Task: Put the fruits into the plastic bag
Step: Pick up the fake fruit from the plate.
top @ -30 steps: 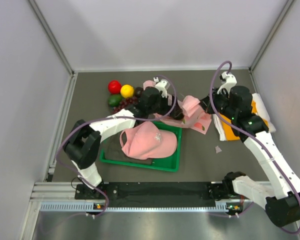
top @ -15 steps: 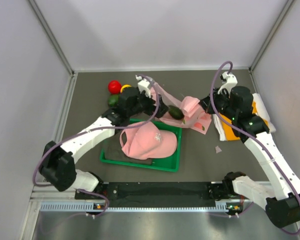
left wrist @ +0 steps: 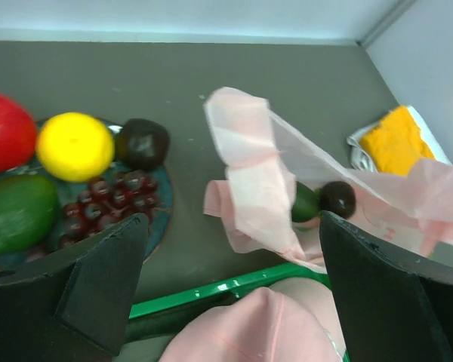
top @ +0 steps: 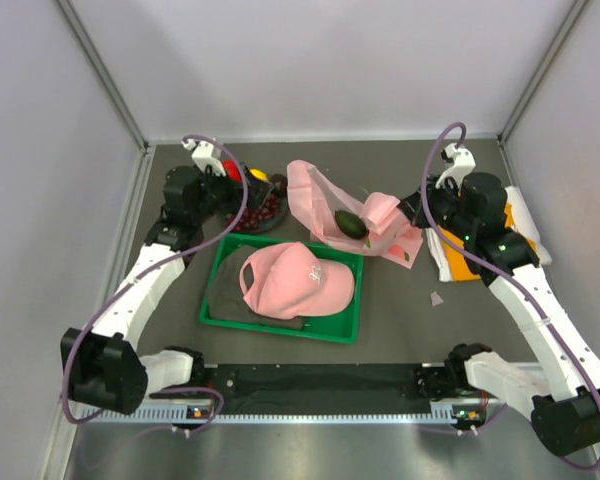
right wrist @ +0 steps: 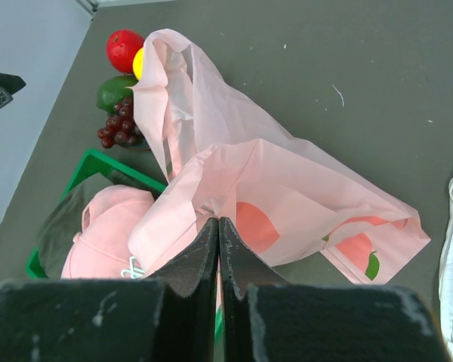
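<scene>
Close in, right gripper [right wrist: 218,225]: black jaws pressed flat together, pinching a fold of the plastic bag [right wrist: 302,188]. The film is thin, translucent pink and crumpled, printed with peach and green-leaf motifs. The bag lies on the dark grey table [top: 180,290] at the far right corner of the green tray [top: 280,328], one handle standing up as a loose loop. Seen through the film: a smooth bagged avocado [top: 351,222] with a glossy dark brown round fruit [left wrist: 337,198] touching it.

Left gripper [left wrist: 232,234]: blocky black fingers spread wide, nothing between them, hanging beyond the tray's far rim. Beneath it is a dark teal plate [left wrist: 162,219] carrying the remaining fruits: a red round fruit [left wrist: 4,132], a yellow citrus [left wrist: 74,145] with dimpled skin, a second dark round fruit [left wrist: 142,143], a bunch of dark red grapes [left wrist: 109,200], and a loose avocado [left wrist: 15,211].

In the tray sits a soft pink baseball cap [top: 295,280]. An orange folded cloth [left wrist: 396,139] lies at the far right.
</scene>
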`<control>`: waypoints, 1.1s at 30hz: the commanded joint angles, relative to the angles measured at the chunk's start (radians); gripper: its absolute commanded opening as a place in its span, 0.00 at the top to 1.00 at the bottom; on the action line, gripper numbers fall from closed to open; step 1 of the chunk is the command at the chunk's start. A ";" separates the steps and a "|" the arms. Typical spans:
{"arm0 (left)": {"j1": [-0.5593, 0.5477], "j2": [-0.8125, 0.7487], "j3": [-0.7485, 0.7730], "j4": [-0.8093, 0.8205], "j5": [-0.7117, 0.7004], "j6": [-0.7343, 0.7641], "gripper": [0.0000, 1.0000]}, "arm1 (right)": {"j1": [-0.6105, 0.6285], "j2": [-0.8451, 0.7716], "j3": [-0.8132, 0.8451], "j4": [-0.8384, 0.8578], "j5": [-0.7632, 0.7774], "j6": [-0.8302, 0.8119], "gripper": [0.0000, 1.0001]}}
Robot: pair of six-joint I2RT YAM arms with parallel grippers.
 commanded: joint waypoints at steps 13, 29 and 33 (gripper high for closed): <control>0.144 0.321 0.376 -0.318 -0.506 0.042 0.01 | -0.007 -0.029 -0.012 0.021 -0.001 -0.001 1.00; 0.144 0.769 0.763 -0.410 -0.483 0.151 0.01 | -0.007 -0.026 -0.025 0.029 -0.007 -0.004 1.00; 0.144 0.813 0.810 -0.428 -0.492 0.177 0.01 | -0.007 -0.023 -0.016 0.016 -0.002 -0.008 1.00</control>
